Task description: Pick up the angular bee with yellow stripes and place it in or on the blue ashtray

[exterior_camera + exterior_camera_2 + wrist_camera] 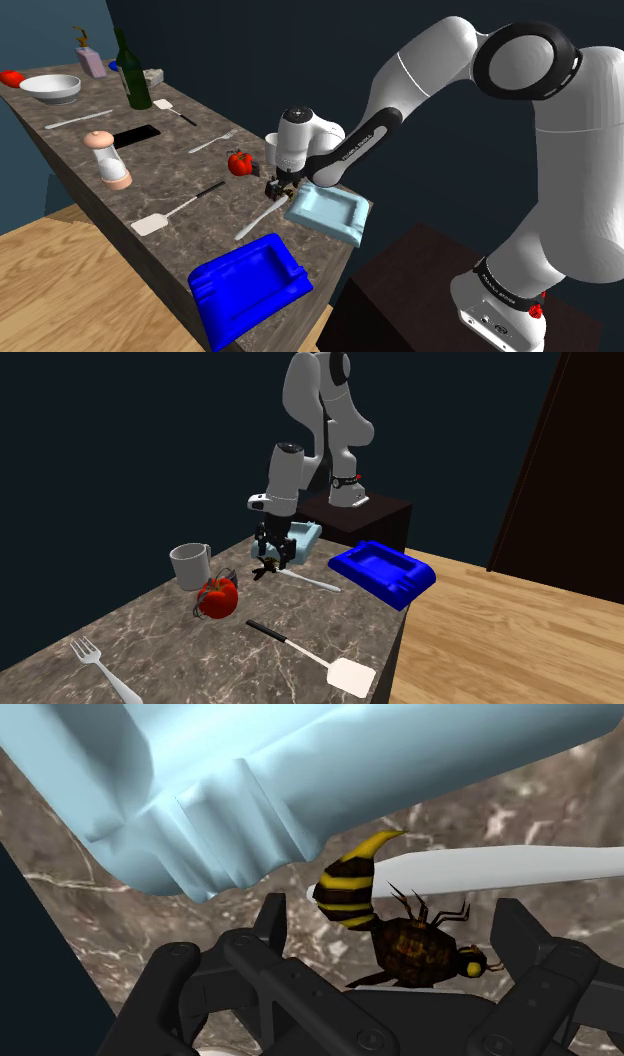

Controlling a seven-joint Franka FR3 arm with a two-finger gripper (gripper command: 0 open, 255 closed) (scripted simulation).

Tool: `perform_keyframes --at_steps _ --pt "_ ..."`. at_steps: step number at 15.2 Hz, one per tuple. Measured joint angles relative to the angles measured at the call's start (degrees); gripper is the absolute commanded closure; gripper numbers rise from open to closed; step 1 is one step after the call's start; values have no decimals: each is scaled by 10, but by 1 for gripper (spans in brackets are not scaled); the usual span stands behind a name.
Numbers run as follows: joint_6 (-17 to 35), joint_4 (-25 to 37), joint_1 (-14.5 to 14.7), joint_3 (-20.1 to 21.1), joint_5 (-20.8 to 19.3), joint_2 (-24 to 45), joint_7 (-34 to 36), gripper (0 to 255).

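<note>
A bee (pixel 400 939) with a brown body and a black-and-yellow striped abdomen lies on the marble counter (pixel 160 170). It sits between my gripper's (pixel 393 919) two fingers (pixel 270 919), which stand apart and do not touch it. In the outside views the gripper (pixel 278 187) (pixel 272 557) is down at the counter over the bee (pixel 264 568), beside a pale blue ashtray (pixel 325 212) (pixel 305 535) (pixel 300 784). The deep blue ashtray (pixel 250 285) (pixel 385 572) rests at the counter's end, partly over the edge.
A white knife (pixel 500 869) (pixel 312 583) lies right behind the bee. Close by are a red tomato (pixel 239 163) (pixel 218 597) and a white mug (pixel 190 565). Spatulas (pixel 150 222), a fork (pixel 210 142), a grinder (pixel 108 160), a green bottle (pixel 132 72) and a bowl (pixel 50 88) lie farther along.
</note>
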Motion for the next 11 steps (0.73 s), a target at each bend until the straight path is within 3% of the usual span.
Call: perform_keyframes --at_steps 4,5,11 --pt "1 0 1 -1 -1 1 1 0" --pt "1 0 1 -1 -1 1 1 255" --pt "1 0 1 -1 -1 1 1 255"
